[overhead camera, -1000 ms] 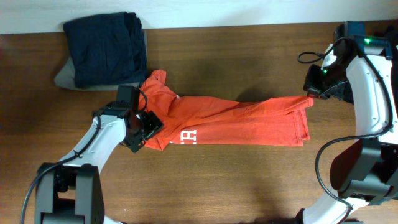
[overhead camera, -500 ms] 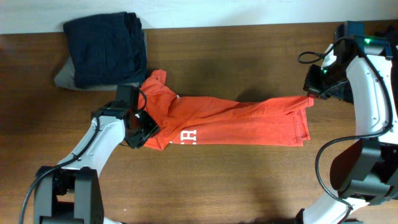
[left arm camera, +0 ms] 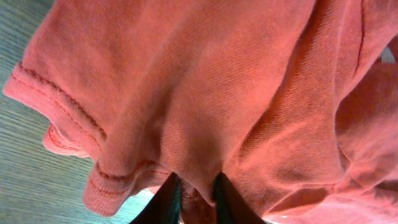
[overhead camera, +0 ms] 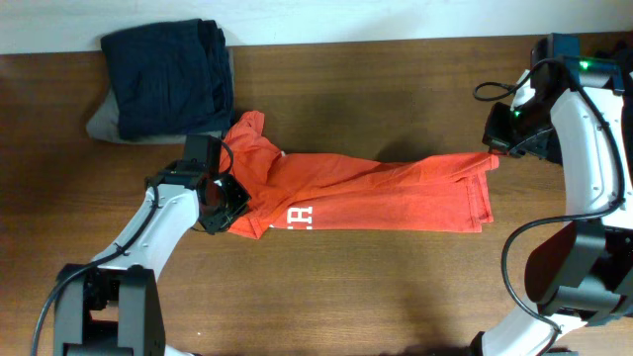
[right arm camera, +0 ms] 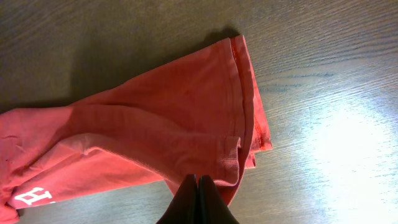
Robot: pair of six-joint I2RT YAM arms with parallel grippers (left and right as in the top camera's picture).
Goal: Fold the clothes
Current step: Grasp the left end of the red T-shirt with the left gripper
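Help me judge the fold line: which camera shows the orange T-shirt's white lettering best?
Overhead: the white lettering lies unobstructed near the lower edge of the orange T-shirt, though it is small. The right wrist catches only a piece of it in its bottom-left corner. The left wrist shows plain fabric and no print.

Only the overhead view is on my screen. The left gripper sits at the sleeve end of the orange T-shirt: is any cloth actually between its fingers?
Observer: Yes. The left wrist view shows a fold of the T-shirt bunched between the two fingers of the left gripper.
Operator: And the right gripper, at the other end?
Observer: Its wrist view shows the right gripper with its fingers pressed together on a doubled-over corner of the stitched hem.
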